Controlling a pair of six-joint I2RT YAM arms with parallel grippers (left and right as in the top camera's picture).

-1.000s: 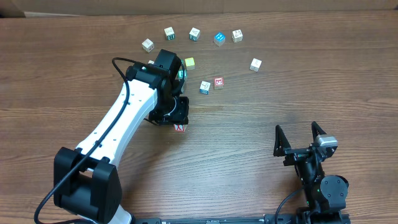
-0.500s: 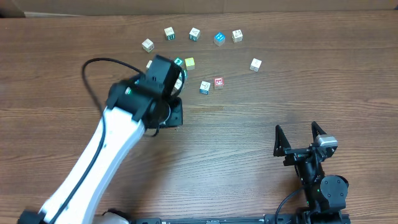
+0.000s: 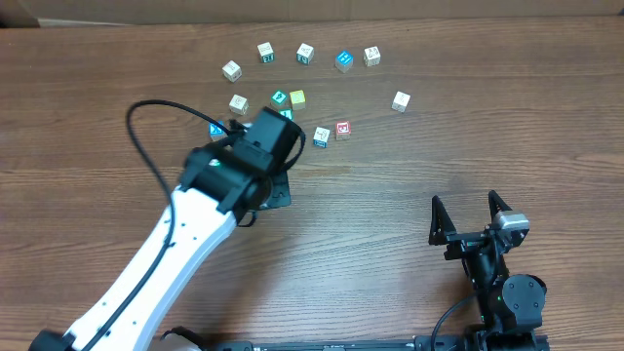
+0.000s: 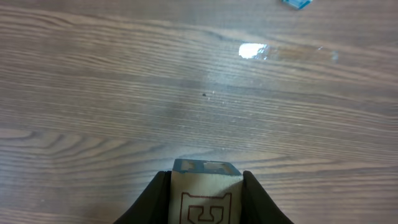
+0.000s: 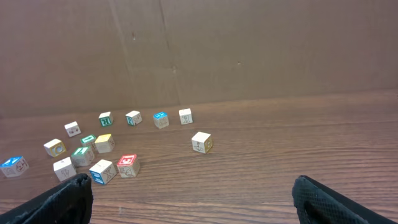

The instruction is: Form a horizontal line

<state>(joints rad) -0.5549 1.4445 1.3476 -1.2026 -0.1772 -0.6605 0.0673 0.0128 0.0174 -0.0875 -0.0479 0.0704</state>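
Wooden table (image 3: 487,146), open near half, cubes (image 3: 305,53) toward far edge, left fingers (image 4: 151,200) pinching a letter cube (image 4: 205,202), right fingers (image 5: 62,199) spread.

Cube cluster (image 3: 297,97) crowds far middle of table (image 3: 546,117); gaps between cubes narrow. Lone white cube (image 3: 401,100) apart on right. Left arm (image 3: 185,234) slants across left-centre, cable loop (image 3: 131,125) beside it. Bare wood ahead of left gripper (image 4: 204,186), clamped on letter cube (image 4: 203,204). Wide clear stretch before right gripper (image 3: 464,198).
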